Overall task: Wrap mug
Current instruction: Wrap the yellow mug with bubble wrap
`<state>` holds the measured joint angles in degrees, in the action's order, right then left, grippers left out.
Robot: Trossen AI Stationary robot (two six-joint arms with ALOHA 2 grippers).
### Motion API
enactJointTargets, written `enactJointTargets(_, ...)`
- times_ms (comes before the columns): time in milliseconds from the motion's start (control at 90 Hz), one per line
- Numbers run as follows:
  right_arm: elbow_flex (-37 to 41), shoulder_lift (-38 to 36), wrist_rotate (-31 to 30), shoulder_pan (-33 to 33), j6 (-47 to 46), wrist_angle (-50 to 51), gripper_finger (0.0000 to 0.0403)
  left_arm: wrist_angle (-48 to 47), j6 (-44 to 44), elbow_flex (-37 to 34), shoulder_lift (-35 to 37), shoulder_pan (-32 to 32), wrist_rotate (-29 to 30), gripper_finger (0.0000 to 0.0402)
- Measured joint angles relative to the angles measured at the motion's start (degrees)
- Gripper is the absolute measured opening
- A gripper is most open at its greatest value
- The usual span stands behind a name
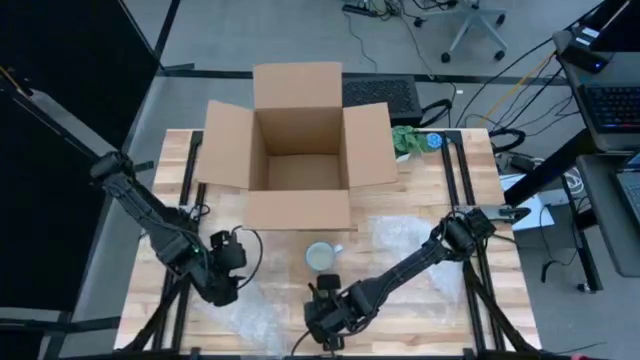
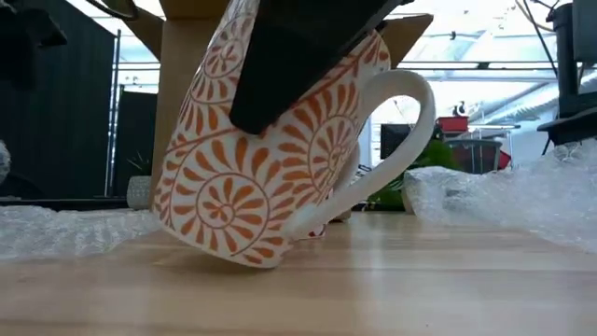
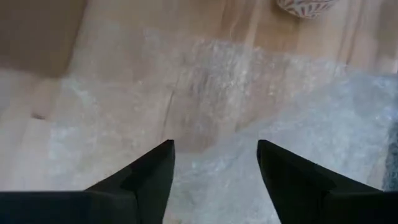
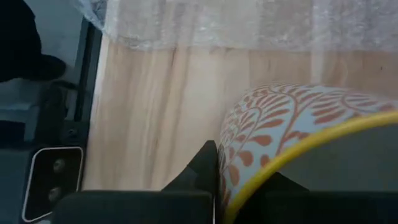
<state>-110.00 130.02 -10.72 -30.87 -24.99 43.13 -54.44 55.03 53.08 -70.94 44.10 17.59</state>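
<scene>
A white mug with an orange leaf pattern and a yellow rim stands tilted on the wooden table, near its front middle. In the high view another mug shows just in front of the box. My right gripper is shut on the tilted mug's rim and comes from the right. My left gripper hangs open over bubble wrap, left of the mug, touching nothing. My right gripper holds the mug by its rim, one finger on the patterned outer wall and the other hidden inside the mug. In the low view the outer finger lies down the wall. The mug is tilted, with its base edge on the table.
An open cardboard box stands at the far middle with its flaps spread. Sheets of bubble wrap lie on the table right of the mug and at the near left. A green object sits beside the box's right flap.
</scene>
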Motion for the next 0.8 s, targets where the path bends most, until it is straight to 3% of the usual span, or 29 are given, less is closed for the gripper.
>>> enactJointTargets(144, -0.04, 0.0, -0.4, -0.22, 0.15, 0.02, 0.0002, -5.17, 5.43, -0.9, 0.0, 0.34, 0.47, 0.0257)
enactJointTargets(311, -0.06, 0.0, -1.33, -0.66, 0.34, -0.05, 0.0002, -2.98, 8.09, -5.97, 1.33, 1.44, -2.89, 0.0258)
enactJointTargets(711, -0.07, 0.0, -1.51, -0.9, 0.39, -0.51, 0.0003, 23.86, 4.97, -19.75, 4.33, 1.42, -7.56, 0.0258)
enactJointTargets(800, -0.07, -0.02, -1.6, -0.9, 0.68, -1.13, 0.0003, 25.55, 4.38, -21.62, 4.32, 1.42, -7.56, 0.0256)
